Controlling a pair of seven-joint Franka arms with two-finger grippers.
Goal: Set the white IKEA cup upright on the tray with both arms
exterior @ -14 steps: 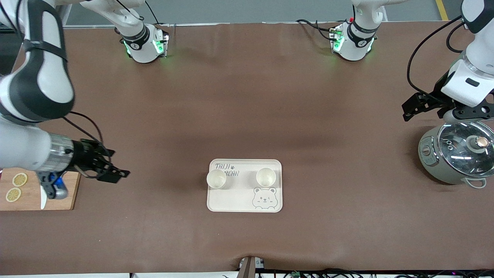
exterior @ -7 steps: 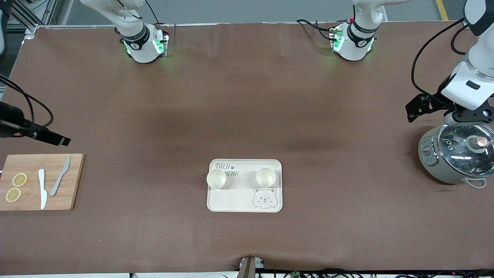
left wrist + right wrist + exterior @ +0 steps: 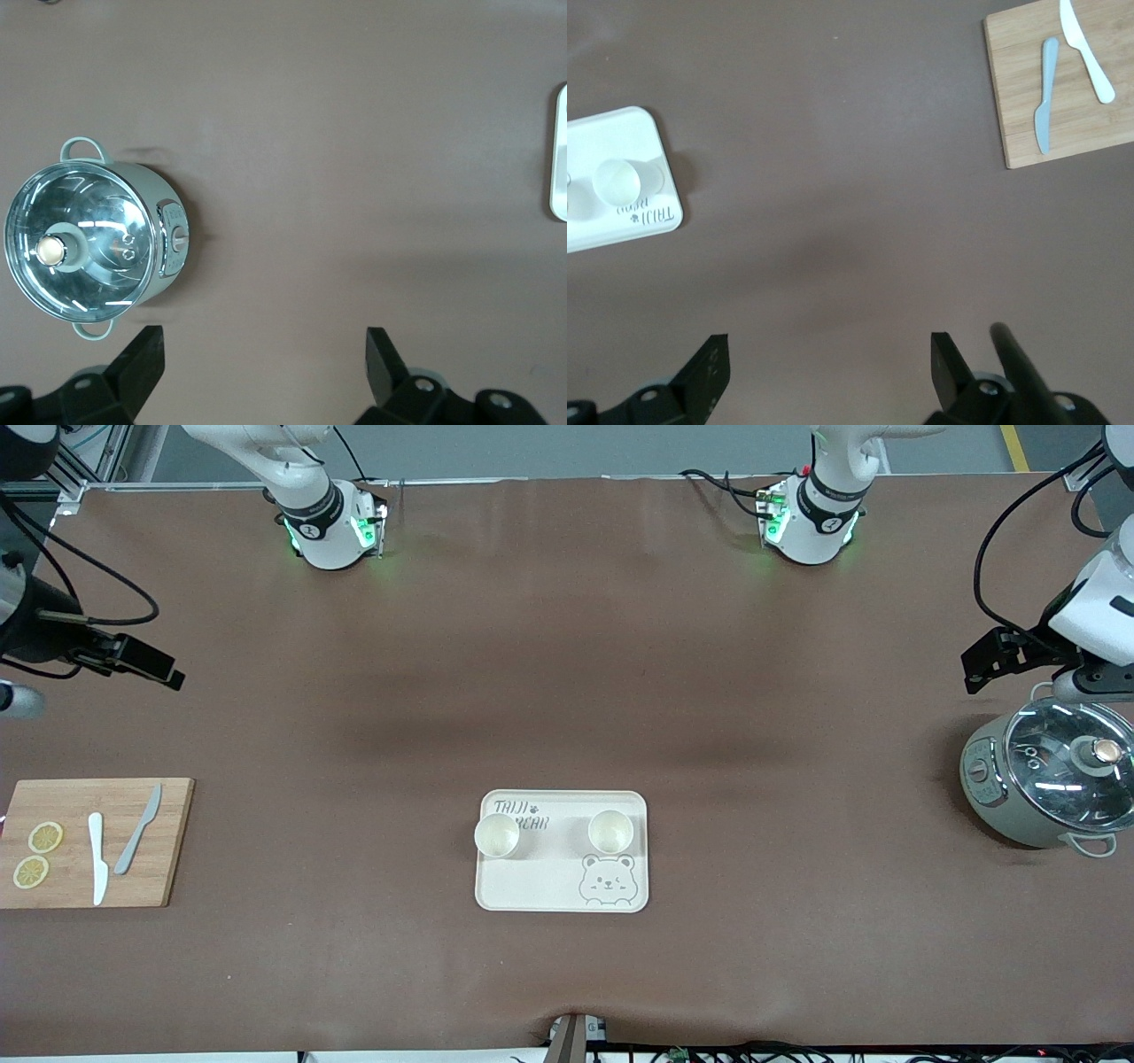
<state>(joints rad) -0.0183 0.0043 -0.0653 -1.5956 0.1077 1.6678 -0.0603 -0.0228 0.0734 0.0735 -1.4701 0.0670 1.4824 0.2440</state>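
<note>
A: In the front view, where do the cups stand?

B: Both white cups stand upright, mouths up and apparently empty, on the tray (image 3: 562, 851). One cup (image 3: 496, 837) sits at the tray's edge toward the right arm's end, partly over the "TAIJI BEAR" lettering; the other cup (image 3: 610, 831) stands just above the bear face. The placing step looks finished, so the step in hand seems to be clearing away.

A: And the arms?

B: The right gripper (image 3: 142, 662) hangs over bare table at its own end, above the wooden cutting board (image 3: 168, 841), which carries two lemon slices (image 3: 37, 854), a white knife (image 3: 96, 857) and a grey knife (image 3: 137, 840). The left gripper (image 3: 1010, 657) hovers just beside the lidded pot (image 3: 1045, 778).

A: What does the left wrist view give?

B: The left gripper (image 3: 264, 367) has its fingers spread wide, holding nothing. The pot (image 3: 93, 250) lies below; its glass lid is on, and its contents cannot be made out.

A: The right wrist view?

B: The right gripper (image 3: 829, 372) is likewise spread and empty. One cup (image 3: 617, 181) shows on the tray (image 3: 647, 226). Nothing calls for a grasp next; parking the arms should be enough.
</note>
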